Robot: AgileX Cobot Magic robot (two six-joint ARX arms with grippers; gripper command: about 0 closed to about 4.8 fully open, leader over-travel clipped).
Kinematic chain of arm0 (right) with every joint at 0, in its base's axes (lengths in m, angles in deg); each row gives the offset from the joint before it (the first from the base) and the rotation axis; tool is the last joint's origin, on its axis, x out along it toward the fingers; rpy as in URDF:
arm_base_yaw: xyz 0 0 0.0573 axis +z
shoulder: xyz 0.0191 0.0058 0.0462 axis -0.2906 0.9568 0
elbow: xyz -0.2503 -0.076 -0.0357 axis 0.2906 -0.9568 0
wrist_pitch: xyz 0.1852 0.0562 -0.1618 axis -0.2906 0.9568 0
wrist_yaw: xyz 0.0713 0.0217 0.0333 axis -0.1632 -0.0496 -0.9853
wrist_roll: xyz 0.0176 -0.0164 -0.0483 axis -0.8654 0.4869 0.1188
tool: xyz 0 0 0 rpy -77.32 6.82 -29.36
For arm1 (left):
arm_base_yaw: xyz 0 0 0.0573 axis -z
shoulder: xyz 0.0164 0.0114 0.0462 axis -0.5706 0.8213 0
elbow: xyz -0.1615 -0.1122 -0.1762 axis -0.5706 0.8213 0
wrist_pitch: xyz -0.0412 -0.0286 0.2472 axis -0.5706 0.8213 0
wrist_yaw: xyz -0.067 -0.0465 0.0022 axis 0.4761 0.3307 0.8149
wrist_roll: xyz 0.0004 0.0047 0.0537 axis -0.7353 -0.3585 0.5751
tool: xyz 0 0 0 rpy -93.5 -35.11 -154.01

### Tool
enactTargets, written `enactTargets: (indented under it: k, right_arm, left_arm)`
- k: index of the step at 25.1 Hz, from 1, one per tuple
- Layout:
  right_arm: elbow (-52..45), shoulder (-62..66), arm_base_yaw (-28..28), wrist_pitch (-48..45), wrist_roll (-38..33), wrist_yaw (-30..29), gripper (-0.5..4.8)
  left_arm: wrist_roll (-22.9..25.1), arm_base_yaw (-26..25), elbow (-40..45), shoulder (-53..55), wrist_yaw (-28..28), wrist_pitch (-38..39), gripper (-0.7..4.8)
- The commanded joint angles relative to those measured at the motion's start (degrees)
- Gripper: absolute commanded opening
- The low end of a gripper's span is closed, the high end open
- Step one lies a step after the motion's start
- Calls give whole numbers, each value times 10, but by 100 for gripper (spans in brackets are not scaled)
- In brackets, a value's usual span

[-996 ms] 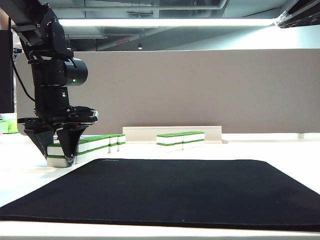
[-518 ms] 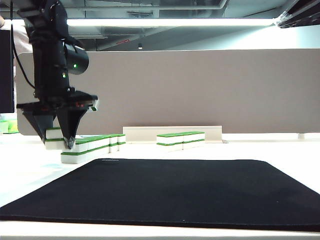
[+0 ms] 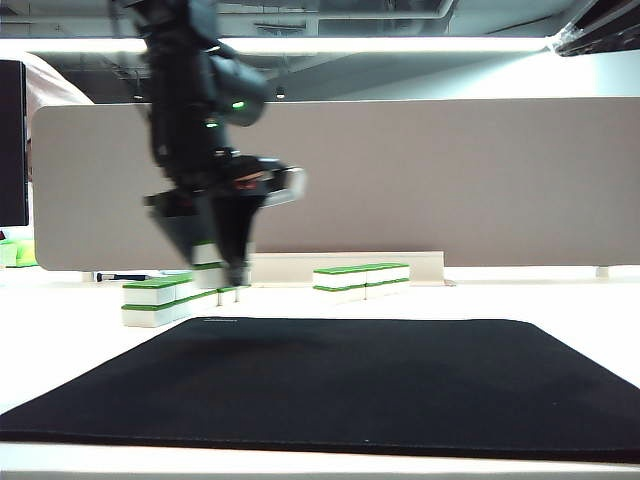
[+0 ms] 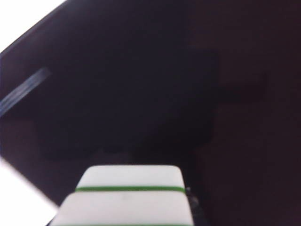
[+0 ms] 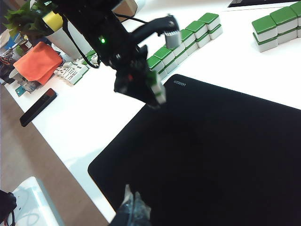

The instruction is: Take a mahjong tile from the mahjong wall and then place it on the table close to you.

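My left gripper (image 3: 228, 262) hangs in the air over the far left part of the black mat (image 3: 340, 385), pointing down, shut on a stack of two white mahjong tiles with green backs (image 3: 207, 253). In the left wrist view those tiles fill the space between the jaws, above the dark mat. The right wrist view shows the same gripper (image 5: 153, 92) with the tiles (image 5: 158, 90). The mahjong wall (image 3: 158, 300) stands behind and to the left on the white table (image 3: 60, 345). My right gripper (image 5: 132, 200) is shut and empty, raised well above the table.
A second short row of tiles (image 3: 360, 277) stands further back, in front of the grey partition (image 3: 450, 180). On the table's left side lie a black phone (image 5: 38, 107), an orange cloth (image 5: 37, 63) and a plant (image 5: 26, 19).
The left gripper lifted the two tiles off the near end of the wall, then swung right with them and now hangs over the mat. The right arm stayed still.
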Motion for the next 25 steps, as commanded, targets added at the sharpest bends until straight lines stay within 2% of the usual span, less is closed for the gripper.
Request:
enactTargets:
  k: [1,2,6,8,14,16,18,23,24,25]
  right_arm:
    - [2,0,-1,-6,4,-4,-1]
    - [2,0,-1,-6,4,-4,-1]
    - [2,-1,-16,-7,4,-4,-1]
    - [2,-1,-23,-7,4,-5,-1]
    - [2,-1,-24,-7,4,-4,-1]
    - [2,-1,-24,-7,4,-4,-1]
    - [2,-1,-24,-7,4,-5,-1]
    - [2,-2,-24,-7,4,-5,-1]
    - [2,-2,-24,-7,4,-5,-1]
    - [2,-2,-24,-7,4,-5,-1]
  left_arm:
    - [53,47,-2,-3,3,-42,144]
    - [61,57,-2,-2,3,-48,144]
    - [163,119,0,9,5,-63,144]
    - [189,138,0,17,9,-63,144]
    - [194,180,0,56,10,-59,147]
    - [223,198,0,56,10,-66,147]
    - [229,211,0,61,10,-87,147]
    - [227,215,0,75,9,-110,148]
    - [227,215,0,76,10,-109,155]
    - [227,215,0,77,9,-109,186]
